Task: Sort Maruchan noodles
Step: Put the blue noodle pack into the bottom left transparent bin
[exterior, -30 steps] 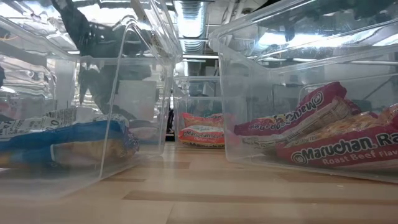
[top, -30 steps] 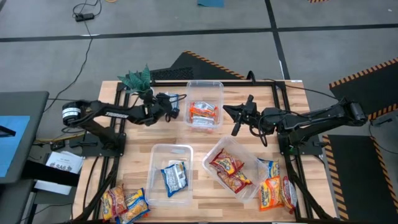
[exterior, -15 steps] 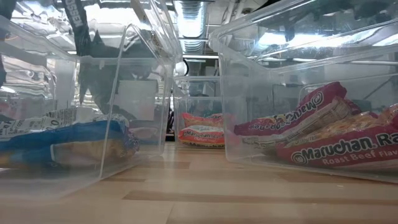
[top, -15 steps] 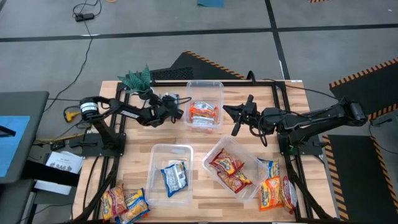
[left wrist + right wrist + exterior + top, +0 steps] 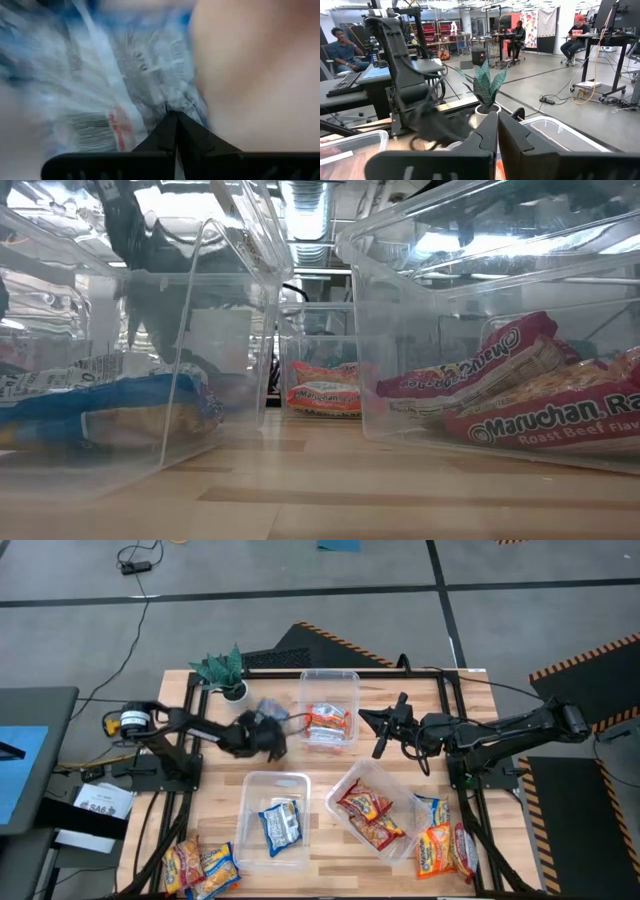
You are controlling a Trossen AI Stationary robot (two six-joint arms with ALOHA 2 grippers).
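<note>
**Noodle sorting: left arm carrying a packet**

Left gripper [image 5: 268,735]: over bare table beside the far bin [image 5: 329,680]; the high view blurs it, while its wrist view shows fingers pinched together on a blue-white packet [image 5: 100,95]. Right gripper [image 5: 385,725]: waits right of that bin, fingers closed, seen by high and wrist cameras.

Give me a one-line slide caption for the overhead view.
Left tool carries a blue-white packet between three clear bins; right tool waits beside the far bin.
</note>
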